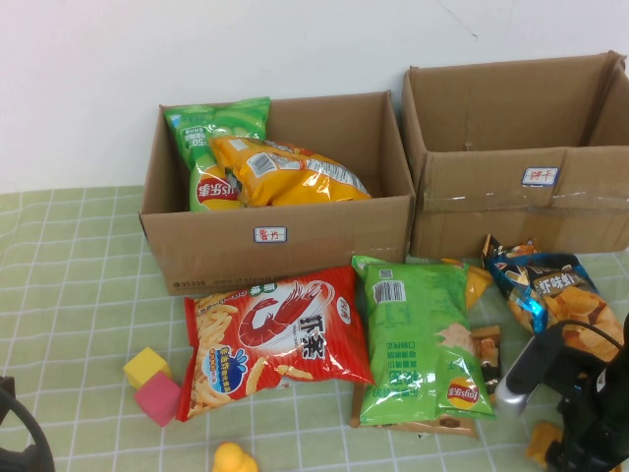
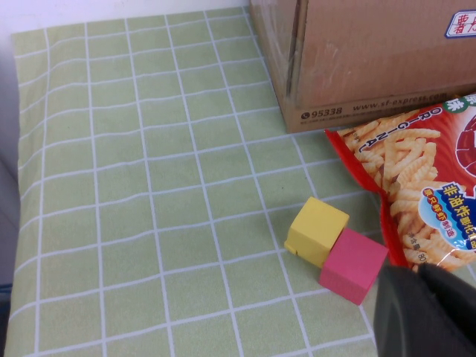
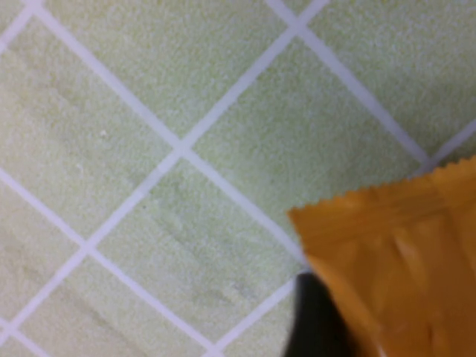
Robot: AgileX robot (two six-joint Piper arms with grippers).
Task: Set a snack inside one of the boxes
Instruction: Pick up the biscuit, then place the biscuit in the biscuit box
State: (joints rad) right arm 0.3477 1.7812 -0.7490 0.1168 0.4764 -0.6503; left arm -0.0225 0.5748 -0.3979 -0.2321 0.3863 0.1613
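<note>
both grippers, left gripper (image 1: 18, 438) and right gripper (image 1: 590, 433), sit nearest, left shut on nothing, right jaw state untellable; glossy red shrimp-stick bag (image 1: 275, 339) before plain brown carton (image 1: 275, 246) looks light, slippery, crushable: grip its crimped edge.

two cartons stand at the far side of the table (image 1: 69, 295), the box (image 1: 285, 246) on the left, the taped carton (image 1: 521, 197) just right of it. two bags lie in the box. the shrimp-stick bag (image 1: 275, 339) lies flat just near of the box; the lay's bag (image 1: 418, 339) lies right of it, another chip bag (image 1: 555, 300) further right. two cubes (image 1: 152, 383), touching, sit left of the shrimp-stick bag. left gripper (image 1: 20, 438) at near-left edge; right gripper (image 1: 590, 433) near-right corner.
</note>
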